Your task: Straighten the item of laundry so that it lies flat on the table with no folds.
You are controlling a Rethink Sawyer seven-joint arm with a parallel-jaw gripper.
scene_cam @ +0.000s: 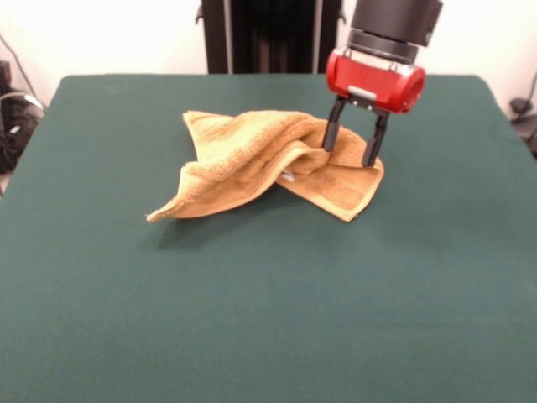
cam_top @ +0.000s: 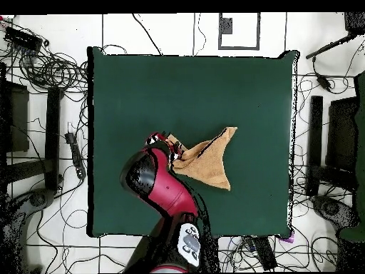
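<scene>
Nearest us we see bare green worktop (scene_cam: 252, 319), then the golden-orange towel (scene_cam: 243, 164) lying crumpled a little beyond the middle, one pointed corner reaching toward the front left and a folded flap doubled over toward the right. At the towel's far right corner stands the tool (scene_cam: 352, 149), its two dark fingers (scene_cam: 331, 134) spread apart and held above the cloth without pinching it. Above the fingers sits the red wrist housing (scene_cam: 375, 80).
</scene>
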